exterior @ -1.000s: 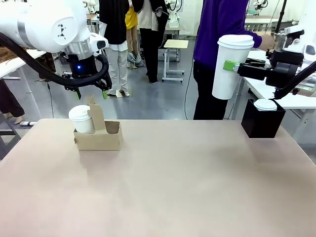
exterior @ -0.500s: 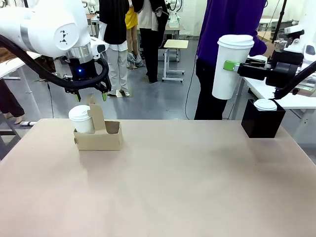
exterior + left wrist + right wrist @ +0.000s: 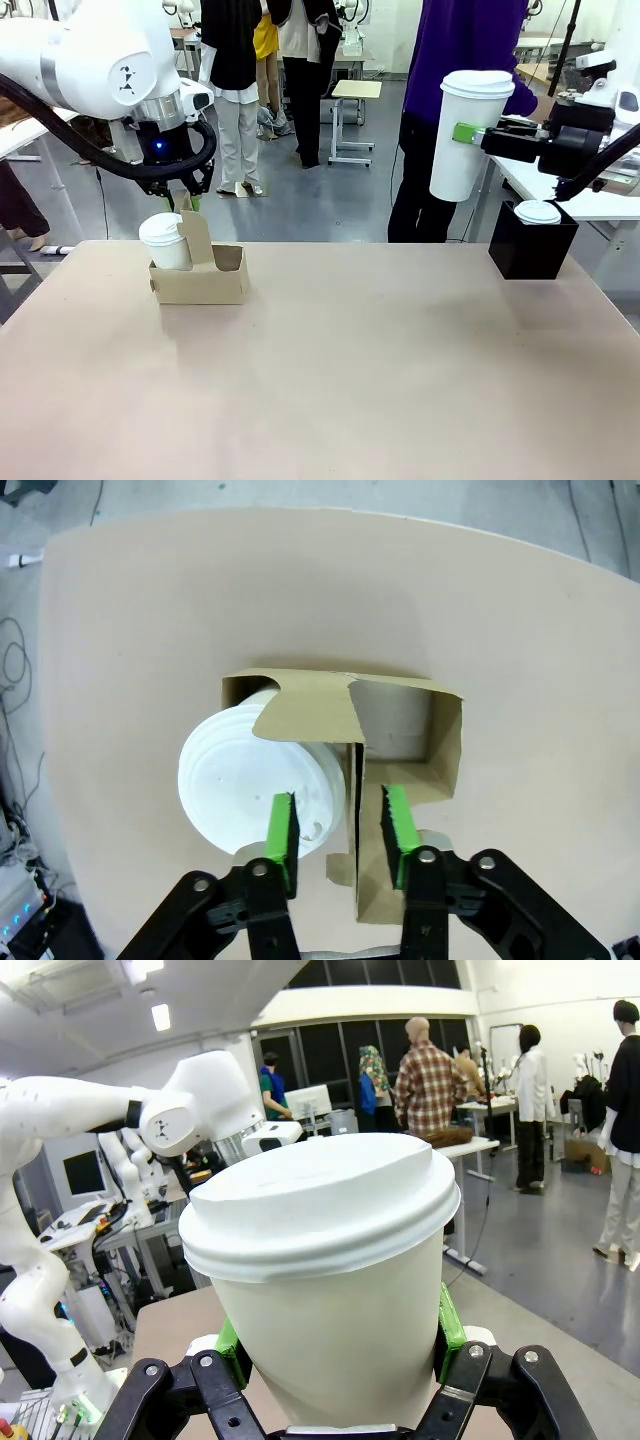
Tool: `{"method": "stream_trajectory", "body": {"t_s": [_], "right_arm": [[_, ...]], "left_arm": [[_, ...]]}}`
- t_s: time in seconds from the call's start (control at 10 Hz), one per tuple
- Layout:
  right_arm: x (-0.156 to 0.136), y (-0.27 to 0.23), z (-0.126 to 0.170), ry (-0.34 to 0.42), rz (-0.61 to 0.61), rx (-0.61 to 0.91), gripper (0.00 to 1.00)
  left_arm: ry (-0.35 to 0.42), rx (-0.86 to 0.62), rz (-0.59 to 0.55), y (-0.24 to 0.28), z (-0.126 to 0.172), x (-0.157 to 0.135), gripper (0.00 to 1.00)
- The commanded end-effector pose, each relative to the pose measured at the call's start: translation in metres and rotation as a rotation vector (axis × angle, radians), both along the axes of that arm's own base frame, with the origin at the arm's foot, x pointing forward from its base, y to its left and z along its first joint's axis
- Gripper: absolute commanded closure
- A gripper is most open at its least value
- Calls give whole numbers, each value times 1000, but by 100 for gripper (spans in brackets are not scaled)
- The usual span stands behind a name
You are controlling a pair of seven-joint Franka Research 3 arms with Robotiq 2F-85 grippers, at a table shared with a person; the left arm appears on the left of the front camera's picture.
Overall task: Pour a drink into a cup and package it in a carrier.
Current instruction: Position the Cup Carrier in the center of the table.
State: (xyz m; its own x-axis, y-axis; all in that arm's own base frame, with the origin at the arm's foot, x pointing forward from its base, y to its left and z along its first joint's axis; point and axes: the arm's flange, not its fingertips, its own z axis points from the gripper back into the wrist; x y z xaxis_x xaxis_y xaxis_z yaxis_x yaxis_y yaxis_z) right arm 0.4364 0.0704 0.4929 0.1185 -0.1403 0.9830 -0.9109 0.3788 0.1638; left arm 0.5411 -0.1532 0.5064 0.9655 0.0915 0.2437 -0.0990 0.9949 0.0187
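Left gripper (image 3: 188, 201) hung straight down over the carrier (image 3: 205, 285), its jaws set to a narrow gap that straddled the upright handle (image 3: 356, 780). One green pad stood on each side, and neither was seen touching the cardboard. The handle's long axis ran across the line along which the pads close, so a squeeze looked squarely lined up. One pad hung over the lid rim of the first cup (image 3: 163, 240), the tight spot here.

That cup sat in the carrier's compartment on the robot's left, and the other compartment was empty. The carrier stood near the far edge of the table (image 3: 380, 360), on its left side, so the left arm was much the nearer.

Right gripper (image 3: 468, 133) was clamped round a second cup (image 3: 462, 170), lidded and upright, held aloft well to the right, above and beside a black box (image 3: 530, 255). Bare tabletop lay between the box and the carrier, and toward the robot.
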Motion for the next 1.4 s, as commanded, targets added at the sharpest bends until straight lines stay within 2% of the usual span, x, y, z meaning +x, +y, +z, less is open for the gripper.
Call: {"method": "stream_trajectory", "body": {"t_s": [0.0, 0.3, 0.4, 0.5, 0.6, 0.9, 1.1, 1.3], "right_arm": [[1, 2, 5, -15, 4, 5, 20], [1, 2, 5, -15, 4, 5, 20], [1, 2, 5, -15, 4, 5, 20], [1, 2, 5, -15, 4, 5, 20], [1, 2, 5, -15, 4, 5, 20], [1, 2, 5, -15, 4, 5, 20], [1, 2, 5, -15, 4, 5, 20], [1, 2, 5, -15, 4, 5, 20]], "left_arm": [[-28, 25, 36, -1, -2, 6, 100], [-32, 14, 28, -4, -5, 7, 100], [-35, 35, 89, -5, -6, 10, 100], [57, 17, -57, -10, -6, 5, 100], [-14, 5, 25, -2, -6, 4, 100], [-2, 10, 8, -6, -6, 3, 98], [-25, -4, 65, -9, 19, -10, 98], [-48, -12, 73, -30, 50, -27, 98]]}}
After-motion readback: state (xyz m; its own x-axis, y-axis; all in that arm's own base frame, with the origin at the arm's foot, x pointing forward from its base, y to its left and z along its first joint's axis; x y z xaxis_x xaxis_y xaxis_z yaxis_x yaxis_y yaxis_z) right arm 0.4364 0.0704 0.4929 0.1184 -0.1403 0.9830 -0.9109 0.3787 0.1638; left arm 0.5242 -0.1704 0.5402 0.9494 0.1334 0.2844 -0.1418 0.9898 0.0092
